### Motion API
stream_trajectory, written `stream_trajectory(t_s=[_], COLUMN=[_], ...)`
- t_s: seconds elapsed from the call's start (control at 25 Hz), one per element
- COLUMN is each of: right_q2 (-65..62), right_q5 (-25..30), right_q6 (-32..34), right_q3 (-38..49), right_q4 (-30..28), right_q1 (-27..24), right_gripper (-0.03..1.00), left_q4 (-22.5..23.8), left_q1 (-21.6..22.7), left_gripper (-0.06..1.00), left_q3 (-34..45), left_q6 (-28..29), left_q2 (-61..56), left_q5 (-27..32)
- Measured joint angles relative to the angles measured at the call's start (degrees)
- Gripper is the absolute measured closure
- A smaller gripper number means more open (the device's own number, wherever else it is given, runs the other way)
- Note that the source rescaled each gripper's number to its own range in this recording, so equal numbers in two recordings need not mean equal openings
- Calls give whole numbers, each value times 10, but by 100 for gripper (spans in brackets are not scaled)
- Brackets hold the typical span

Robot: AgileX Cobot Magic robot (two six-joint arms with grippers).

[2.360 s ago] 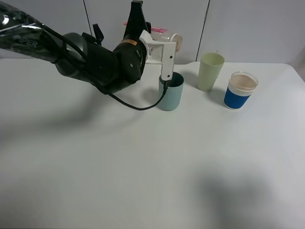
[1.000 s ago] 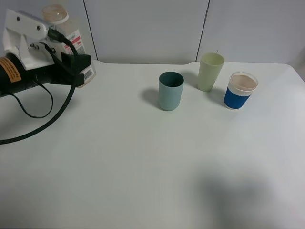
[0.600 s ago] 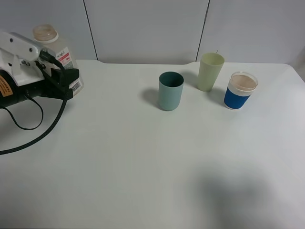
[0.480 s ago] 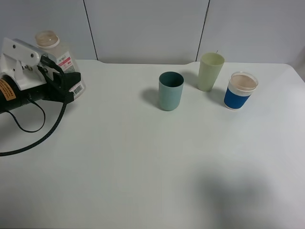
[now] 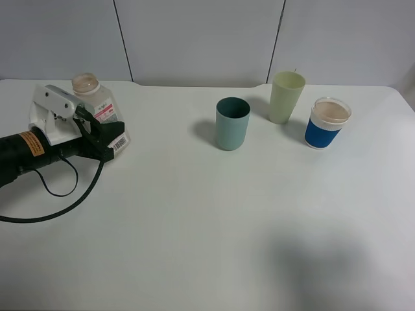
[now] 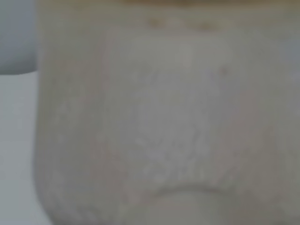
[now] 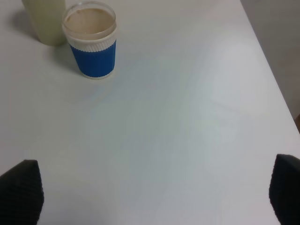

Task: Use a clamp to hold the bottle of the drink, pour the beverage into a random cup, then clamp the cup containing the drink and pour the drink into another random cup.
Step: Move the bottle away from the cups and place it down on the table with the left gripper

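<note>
Left pincer (image 5: 107,135): clamped on bottle (image 5: 96,103), upright at frame's left, likely parking it out of the way | right pincer (image 7: 152,190): jaws wide apart, empty | green cup (image 5: 232,123): upper centre, standing free for the next grasp

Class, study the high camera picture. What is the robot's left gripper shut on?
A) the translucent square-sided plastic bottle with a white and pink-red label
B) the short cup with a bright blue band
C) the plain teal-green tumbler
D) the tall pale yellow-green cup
A: the dark fingers of the left gripper clasp the lower part of the translucent square-sided plastic bottle at the left of the view.
</note>
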State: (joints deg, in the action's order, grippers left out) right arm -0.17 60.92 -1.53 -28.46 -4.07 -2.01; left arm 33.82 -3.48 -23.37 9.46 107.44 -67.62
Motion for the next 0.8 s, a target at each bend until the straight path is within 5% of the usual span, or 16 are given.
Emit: stream_trajectory(t_s=[0.8], right_q2=[0], right_q5=[0], right_q6=[0], right_q3=[0], right_q4=[0], right_q1=[0], right_gripper=[9], left_q4=[13], left_q1=[0], left_gripper=[91], left_q3=[-74], left_q6=[-13], left_q2=[115], left_q5=[-13])
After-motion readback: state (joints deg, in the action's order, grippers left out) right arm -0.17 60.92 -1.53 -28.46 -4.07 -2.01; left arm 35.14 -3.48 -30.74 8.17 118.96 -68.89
